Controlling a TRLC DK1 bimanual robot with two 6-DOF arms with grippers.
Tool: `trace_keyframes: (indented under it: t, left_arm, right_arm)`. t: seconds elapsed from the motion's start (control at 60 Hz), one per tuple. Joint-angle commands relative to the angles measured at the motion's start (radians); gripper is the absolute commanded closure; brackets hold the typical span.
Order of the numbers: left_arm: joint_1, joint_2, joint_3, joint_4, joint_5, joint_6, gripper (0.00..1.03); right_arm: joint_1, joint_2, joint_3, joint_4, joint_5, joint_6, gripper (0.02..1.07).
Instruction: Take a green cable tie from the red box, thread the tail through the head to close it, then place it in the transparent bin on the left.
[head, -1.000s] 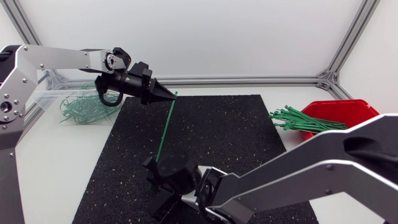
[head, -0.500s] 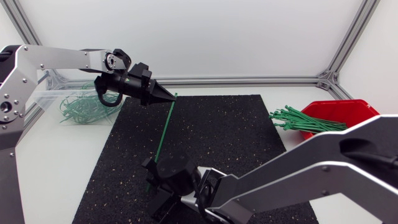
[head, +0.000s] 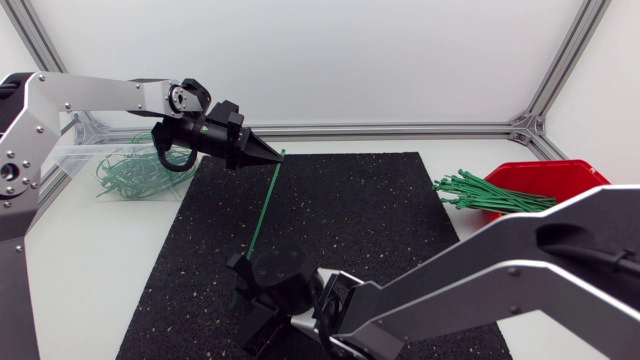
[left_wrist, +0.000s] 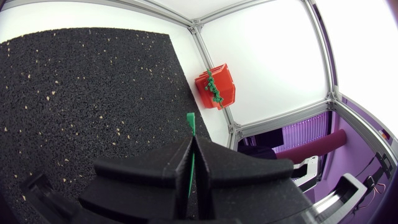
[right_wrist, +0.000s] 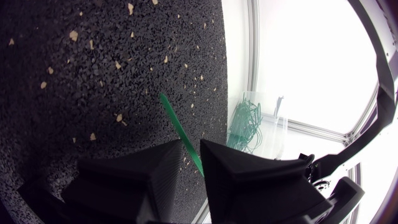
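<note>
Black mat (head: 350, 200): left gripper (head: 270, 157), upper left, arm level, pinches the tie (head: 262, 215) top; right gripper (head: 245, 272), lower centre, clamps its lower end, mostly hidden by fingers.

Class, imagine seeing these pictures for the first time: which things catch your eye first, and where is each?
A green cable tie is stretched straight above the black mat, with the left gripper pinching one end and the right gripper the other. A red box spilling spare ties sits at the table's right. A transparent bin of looped ties sits at the left.
</note>
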Motion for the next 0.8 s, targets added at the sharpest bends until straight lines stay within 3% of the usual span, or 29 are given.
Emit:
trace_keyframes:
  t: [0.0, 0.35, 0.783]
  left_arm:
    - [-0.008, 0.024, 0.025, -0.022, 0.013, 0.030, 1.00]
    - [-0.014, 0.026, 0.027, -0.027, 0.013, 0.031, 1.00]
    - [-0.003, 0.018, 0.016, -0.028, 0.013, 0.051, 1.00]
  right_arm:
    - [0.004, 0.051, -0.009, 0.019, 0.010, -0.034, 0.87]
    - [0.004, 0.086, -0.008, 0.061, 0.014, -0.051, 0.87]
    - [0.013, 0.071, -0.017, 0.066, 0.017, -0.056, 0.98]
